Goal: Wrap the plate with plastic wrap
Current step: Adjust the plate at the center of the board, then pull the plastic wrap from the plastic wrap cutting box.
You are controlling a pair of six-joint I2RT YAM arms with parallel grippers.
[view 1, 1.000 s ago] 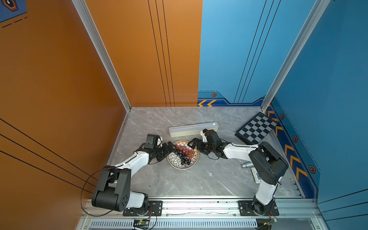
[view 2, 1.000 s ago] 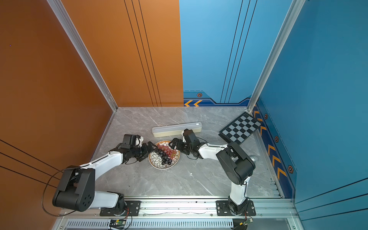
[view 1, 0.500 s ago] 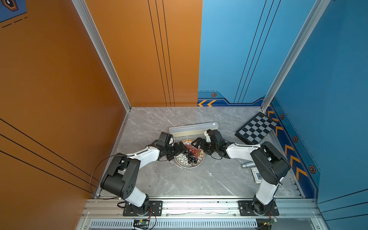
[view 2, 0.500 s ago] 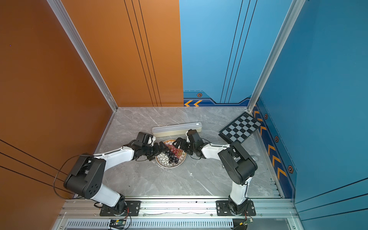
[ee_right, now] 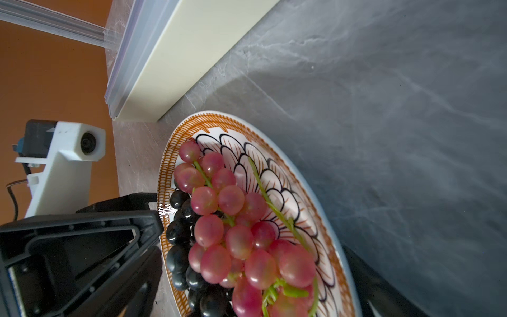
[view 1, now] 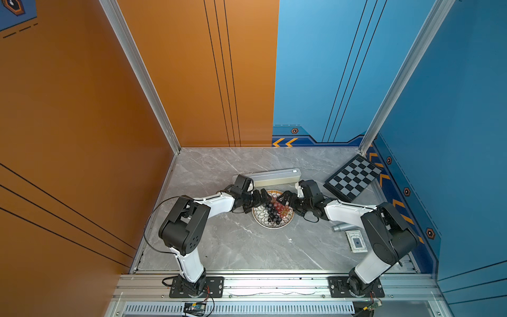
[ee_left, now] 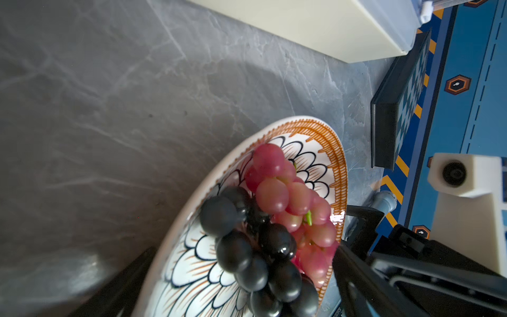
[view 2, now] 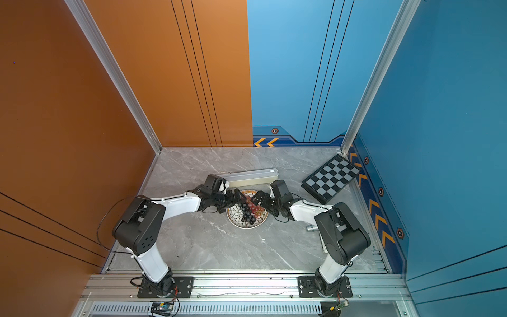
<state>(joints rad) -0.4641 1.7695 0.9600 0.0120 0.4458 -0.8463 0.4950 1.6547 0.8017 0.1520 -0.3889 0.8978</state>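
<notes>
Fig.: my left end effector (view 1: pixel 264 198) & right end effector (view 1: pixel 286 199), both released, jaws wide; plate (view 1: pixel 272 225) w/ grapes (view 1: pixel 275 210) btwn them on desk (view 1: pixel 241 247). Plate has slid to the right, in front of the dispenser box (view 1: pixel 274 177) just beyond them. No plastic wrap on it yet; drawing film prob. next.

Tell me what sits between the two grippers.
The grapes on the plate sit between the left gripper and the right gripper; both top views show it.

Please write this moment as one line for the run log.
plate: holds grapes | left gripper: open, at plate rim | right gripper: open, at opposite rim | dispenser box: behind plate | plastic wrap on plate: cannot tell
</notes>
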